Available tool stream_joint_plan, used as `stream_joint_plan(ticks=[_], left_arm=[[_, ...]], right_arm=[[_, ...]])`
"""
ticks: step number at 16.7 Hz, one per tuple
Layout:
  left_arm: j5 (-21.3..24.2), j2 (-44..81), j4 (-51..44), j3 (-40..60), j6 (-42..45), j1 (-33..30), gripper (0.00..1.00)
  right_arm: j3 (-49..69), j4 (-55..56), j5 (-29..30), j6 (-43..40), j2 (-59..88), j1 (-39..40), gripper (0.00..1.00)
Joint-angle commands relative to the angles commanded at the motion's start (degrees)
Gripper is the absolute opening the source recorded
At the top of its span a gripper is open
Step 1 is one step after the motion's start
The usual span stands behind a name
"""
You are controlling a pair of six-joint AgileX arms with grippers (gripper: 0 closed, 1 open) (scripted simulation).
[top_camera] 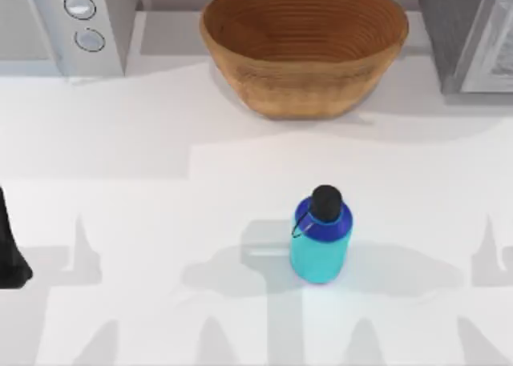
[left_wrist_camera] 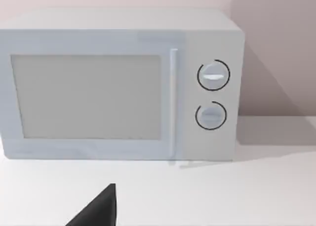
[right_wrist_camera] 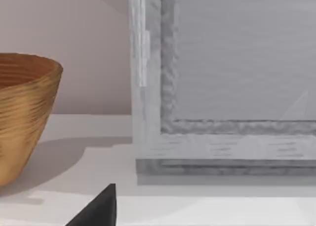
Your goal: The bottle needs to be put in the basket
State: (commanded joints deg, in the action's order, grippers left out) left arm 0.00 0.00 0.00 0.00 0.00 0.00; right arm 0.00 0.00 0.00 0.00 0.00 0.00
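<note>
While the white table (top_camera: 160, 182) is lying bare across its front, the white microwave (left_wrist_camera: 118, 85) is sitting at its far left corner and a grey cabinet (right_wrist_camera: 232, 82) at the far right. Between them the wicker basket (top_camera: 304, 50) is resting at the far edge. Nearer, the cyan bottle (top_camera: 319, 238) is standing upright, well apart from the basket. Part of the left arm (top_camera: 10, 250) is showing at the table's left edge. I cannot tell either gripper's state.

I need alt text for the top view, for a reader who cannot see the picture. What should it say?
A small cyan bottle with a black cap stands upright on a white table, apart from a large brown wicker basket behind it at the table's far edge. A white microwave is at far left and a grey appliance at far right.
</note>
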Motion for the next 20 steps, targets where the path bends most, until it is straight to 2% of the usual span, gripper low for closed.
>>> stream_joint_plan(ticks=[4, 8, 13, 20], left_arm=[[-0.04, 1.74, 1.48, 0.39, -0.14, -0.88, 1.00], [-0.57, 12.28, 9.65, 2.12, -0.54, -5.73, 1.00], [-2.05, 35.26, 26.35, 4.74, -0.57, -16.15, 1.00], [-4.40, 74.00, 54.23, 8.53, -0.05, -34.48, 1.00]], right_arm=[[0.00, 0.00, 0.00, 0.00, 0.00, 0.00, 1.00], [0.00, 0.00, 0.00, 0.00, 0.00, 0.00, 1.00], [0.00, 0.00, 0.00, 0.00, 0.00, 0.00, 1.00], [0.00, 0.00, 0.00, 0.00, 0.00, 0.00, 1.00]])
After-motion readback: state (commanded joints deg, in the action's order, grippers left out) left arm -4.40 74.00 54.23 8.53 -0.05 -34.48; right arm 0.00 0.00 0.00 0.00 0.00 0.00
